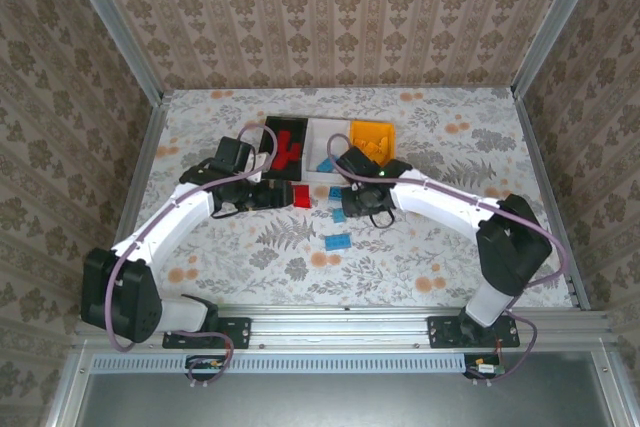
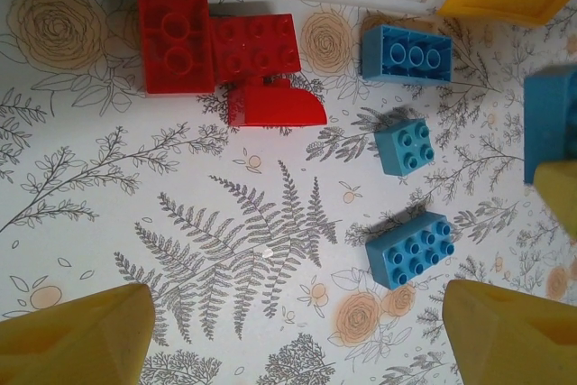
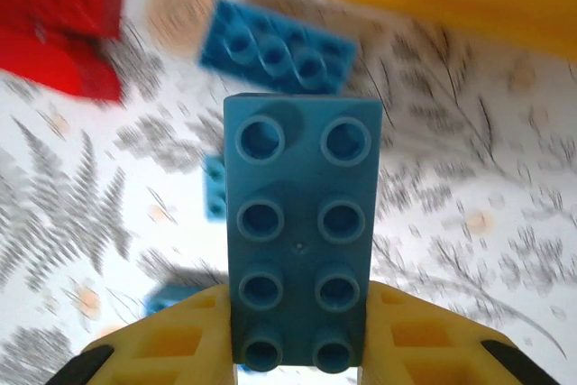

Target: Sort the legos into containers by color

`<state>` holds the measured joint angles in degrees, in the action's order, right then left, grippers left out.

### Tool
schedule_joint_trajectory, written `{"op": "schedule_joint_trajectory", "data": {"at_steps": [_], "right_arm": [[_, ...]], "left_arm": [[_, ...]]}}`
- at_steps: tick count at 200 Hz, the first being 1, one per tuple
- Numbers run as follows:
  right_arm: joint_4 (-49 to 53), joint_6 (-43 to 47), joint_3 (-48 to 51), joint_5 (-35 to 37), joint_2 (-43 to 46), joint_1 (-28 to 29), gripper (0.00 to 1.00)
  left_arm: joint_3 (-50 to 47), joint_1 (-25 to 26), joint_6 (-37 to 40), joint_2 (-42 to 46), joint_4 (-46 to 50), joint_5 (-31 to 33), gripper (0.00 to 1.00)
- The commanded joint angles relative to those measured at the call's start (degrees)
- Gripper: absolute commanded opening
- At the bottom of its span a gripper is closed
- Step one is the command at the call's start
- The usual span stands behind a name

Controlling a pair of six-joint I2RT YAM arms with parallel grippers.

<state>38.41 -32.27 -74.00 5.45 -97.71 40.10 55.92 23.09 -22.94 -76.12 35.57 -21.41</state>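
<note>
My right gripper (image 3: 302, 353) is shut on a light blue eight-stud lego (image 3: 302, 223), lifted above the table. From the top view that gripper (image 1: 355, 199) hangs just in front of the white container (image 1: 326, 125). The black container (image 1: 285, 120) holds red legos, and the orange-yellow container (image 1: 372, 129) holds yellow ones. My left gripper (image 2: 293, 340) is open over bare cloth, with a blue lego (image 2: 410, 248) near its right finger. Red legos (image 2: 255, 47) and two more blue legos (image 2: 406, 51) lie ahead of it.
A flowered cloth covers the table (image 1: 440, 247). One blue lego (image 1: 337, 241) lies alone toward the near side. Patterned walls close the back and both sides. The three containers stand side by side at the middle back.
</note>
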Motion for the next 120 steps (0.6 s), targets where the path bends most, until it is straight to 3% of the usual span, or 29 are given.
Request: {"op": "schedule_joint_trajectory", "data": {"at_steps": [1, 59, 74, 95, 120], "right_arm": [[1.6, 3.2, -9.1, -2.2, -6.3, -2.0, 0.29], [7.5, 7.3, -33.3, -2.6, -23.1, -6.3, 0.32], [7.5, 7.8, -36.2, -2.7, -25.6, -7.5, 0.38], [7.0, 8.5, -38.6, -2.8, -27.6, -8.1, 0.54], [7.0, 8.0, -38.9, -3.2, -26.6, -7.8, 0.57]], "left_arm": [[2.0, -0.3, 0.8, 0.3, 1.5, -1.4, 0.84], [-0.9, -0.3, 0.6, 2.1, 1.9, -0.6, 0.85], [-1.0, -0.4, 1.0, 2.3, 2.3, -0.3, 0.85], [-0.9, -0.5, 1.5, 2.6, 2.9, 0.3, 0.85], [-0.2, -0.8, 1.5, 2.1, 1.9, 0.1, 0.85]]}}
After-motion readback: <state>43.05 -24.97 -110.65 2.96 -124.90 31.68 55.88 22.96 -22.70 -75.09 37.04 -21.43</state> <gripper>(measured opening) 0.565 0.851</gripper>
